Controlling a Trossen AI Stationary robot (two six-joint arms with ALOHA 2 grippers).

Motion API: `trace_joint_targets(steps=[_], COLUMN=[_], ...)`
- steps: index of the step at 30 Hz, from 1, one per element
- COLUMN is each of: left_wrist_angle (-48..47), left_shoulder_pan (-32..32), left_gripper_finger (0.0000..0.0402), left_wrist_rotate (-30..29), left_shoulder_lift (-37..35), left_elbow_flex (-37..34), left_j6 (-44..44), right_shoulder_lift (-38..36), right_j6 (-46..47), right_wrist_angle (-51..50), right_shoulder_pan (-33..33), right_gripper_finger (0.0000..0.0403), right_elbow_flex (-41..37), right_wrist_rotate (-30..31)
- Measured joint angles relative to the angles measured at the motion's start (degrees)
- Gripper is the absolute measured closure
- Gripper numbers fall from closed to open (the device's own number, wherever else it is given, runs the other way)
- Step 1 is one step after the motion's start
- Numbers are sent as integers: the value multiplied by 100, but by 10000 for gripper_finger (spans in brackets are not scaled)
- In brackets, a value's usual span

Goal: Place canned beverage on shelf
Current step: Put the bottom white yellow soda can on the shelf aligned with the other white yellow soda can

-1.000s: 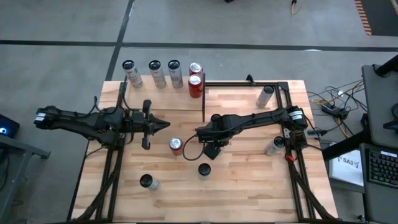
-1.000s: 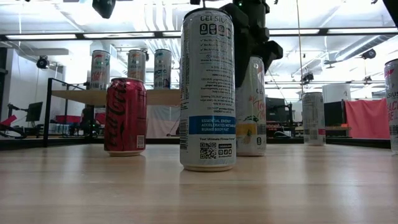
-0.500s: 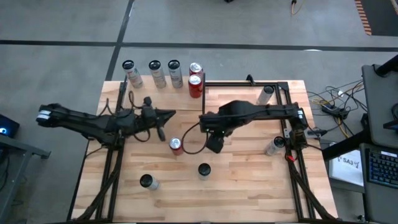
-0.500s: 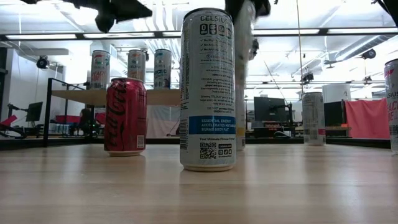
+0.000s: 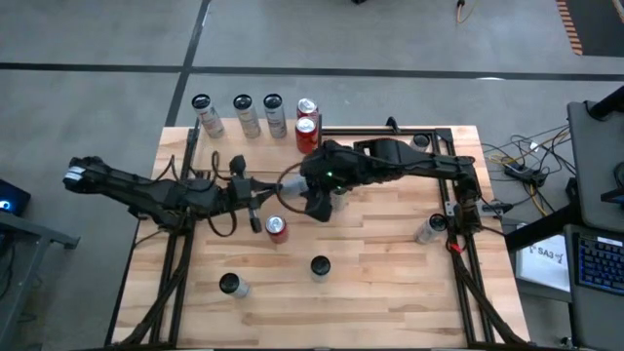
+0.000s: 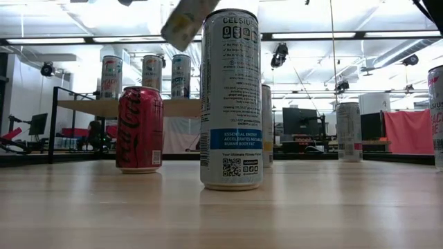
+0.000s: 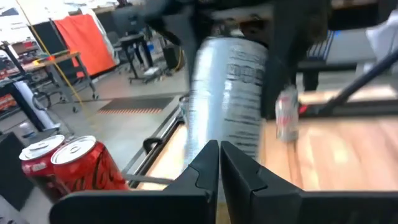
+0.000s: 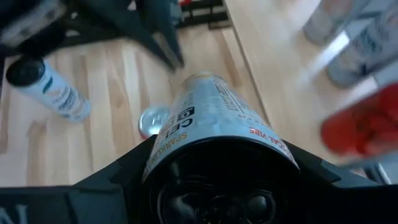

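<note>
Since the earlier frame the right pincer (image 5: 314,198) has lifted the white can (image 8: 214,121) off the surface (image 5: 390,292) and swung it toward the far-left corner. It grips the can tilted, long axis leaning, the shelf (image 5: 249,151) just beyond. The left pincer (image 5: 255,200), closed and empty, hangs alongside.

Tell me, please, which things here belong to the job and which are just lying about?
Job: can held in right end effector; shelf.
Lying about: red can; five other table cans; left end effector, shut, waiting.
</note>
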Motion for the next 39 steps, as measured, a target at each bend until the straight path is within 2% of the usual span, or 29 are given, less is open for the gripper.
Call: trace_joint_targets(steps=[7, 13, 17, 22, 27, 30, 34, 39], left_wrist_angle=[-1026, -1507, -2162, -2565, -2606, -2597, -2536, -2478], left_shoulder_pan=[-74, -74, -74, -85, -79, -78, -83, -78], left_gripper_finger=[397, 355, 297, 189, 89, 55, 43, 55], left_wrist_rotate=[-214, -443, -449, -505, -1374, -1411, -1515, -2055], left_shoulder_lift=[336, 344, 328, 392, 565, 723, 1013, 1283], left_elbow_flex=[639, 932, 985, 971, 969, 967, 964, 964], left_j6=[-47, -17, -47, -127, 100, 97, 32, -137], right_shoulder_lift=[135, 270, 316, 316, 316, 316, 316, 316], right_j6=[-339, -342, -292, -126, -123, -119, -112, -110], right_wrist_angle=[497, 550, 571, 626, 662, 668, 717, 772], right_shoulder_pan=[-170, -246, -254, -288, -316, -307, -305, -309], right_gripper_finger=[164, 164, 164, 164, 164, 164, 164, 164], right_elbow_flex=[-7, -5, -7, -7, -7, -7, -7, -7], right_wrist_rotate=[35, 14, 24, 4, 36, 18, 13, 13])
